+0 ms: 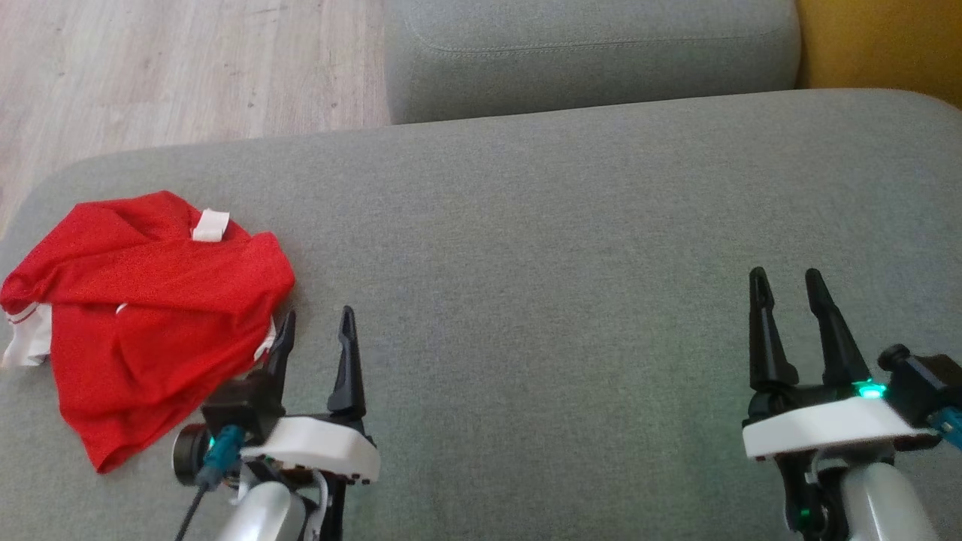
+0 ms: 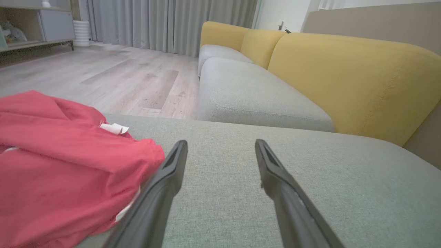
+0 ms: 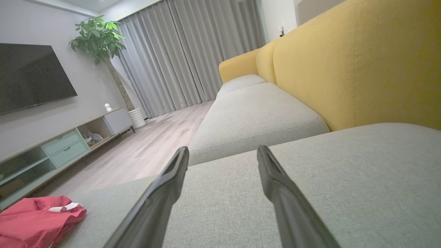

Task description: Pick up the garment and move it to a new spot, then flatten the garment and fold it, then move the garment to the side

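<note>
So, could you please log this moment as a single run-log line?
stage: before pickup | crumpled red fabric garment: on grey sofa cushion, unheld | left gripper: open, at garment's edge | right gripper: open, apart

Tapered black tool fingers [image 1: 347,353], white wrist housings [image 1: 319,447], green light [image 1: 870,391], teal plug [image 1: 225,445]

- Your head camera looks steeply down from high above on the grey seat cushion [image 1: 564,225], taking in nearly its whole width.
- Your left wrist camera sits low and close over that cushion, facing along it toward the yellow backrest [image 2: 344,79] and the curtains [image 2: 165,24].
- Your right wrist camera sits equally low, tilted sideways, facing the same way.
- All three share the cushion and the red garment [image 1: 150,300] at its left end.
</note>
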You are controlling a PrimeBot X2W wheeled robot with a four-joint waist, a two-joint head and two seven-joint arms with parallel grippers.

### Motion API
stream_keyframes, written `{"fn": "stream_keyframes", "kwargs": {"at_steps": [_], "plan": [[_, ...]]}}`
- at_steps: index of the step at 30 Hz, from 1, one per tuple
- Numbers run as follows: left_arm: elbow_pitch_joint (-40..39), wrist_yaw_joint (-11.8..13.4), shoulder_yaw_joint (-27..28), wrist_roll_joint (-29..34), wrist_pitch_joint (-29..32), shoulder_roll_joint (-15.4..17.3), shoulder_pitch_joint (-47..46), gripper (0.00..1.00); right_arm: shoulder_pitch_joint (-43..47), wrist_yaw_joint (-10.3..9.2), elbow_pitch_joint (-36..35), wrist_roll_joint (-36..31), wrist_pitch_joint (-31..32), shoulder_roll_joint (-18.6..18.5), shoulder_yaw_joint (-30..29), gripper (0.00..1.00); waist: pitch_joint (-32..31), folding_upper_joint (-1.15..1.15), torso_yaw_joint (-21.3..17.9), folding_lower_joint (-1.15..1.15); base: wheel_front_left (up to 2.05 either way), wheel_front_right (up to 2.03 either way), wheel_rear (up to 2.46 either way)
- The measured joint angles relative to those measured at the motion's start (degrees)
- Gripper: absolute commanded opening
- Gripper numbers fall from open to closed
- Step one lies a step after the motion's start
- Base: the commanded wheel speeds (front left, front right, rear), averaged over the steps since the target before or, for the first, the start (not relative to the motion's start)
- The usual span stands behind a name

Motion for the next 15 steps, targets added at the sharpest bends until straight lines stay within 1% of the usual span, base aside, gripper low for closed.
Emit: {"fn": "stream_keyframes", "kwargs": {"at_steps": [5, 8, 11, 14, 15], "plan": [[1.75, 2.61, -3.97, 5.77, -1.14, 1.56, -1.91, 1.0, 0.0, 0.0, -0.88, -5.31, -0.96, -0.01, 0.62, 1.0, 0.24, 0.0, 0.25, 0.0, 0.0, 0.0, 0.0], [2.99, 3.92, -5.67, 8.14, -1.49, 1.92, -2.73, 1.0, 0.0, 0.0, -1.01, -8.25, -1.29, -0.03, 1.14, 1.0, 0.4, 0.0, 0.28, 0.0, 0.0, 0.0, 0.0], [3.27, 5.02, -7.11, 9.51, -1.99, 2.02, -3.3, 1.0, 0.0, 0.0, -1.26, -11.02, -1.93, -0.03, 1.74, 1.0, 0.49, 0.0, 0.34, 0.0, 0.0, 0.0, 0.0], [2.75, 6.26, -7.6, 9.47, -2.48, 1.96, -3.49, 1.0, 0.0, 0.0, -1.66, -13.23, -2.31, -0.03, 1.75, 1.0, 0.58, 0.0, 0.36, 0.0, 0.0, 0.0, 0.0], [2.13, 6.31, -7.47, 9.22, -2.53, 1.89, -3.48, 1.0, 0.0, 0.0, -1.67, -13.26, -2.59, -0.03, 1.66, 1.0, 0.63, 0.0, 0.36, 0.0, 0.0, 0.0, 0.0]]}}
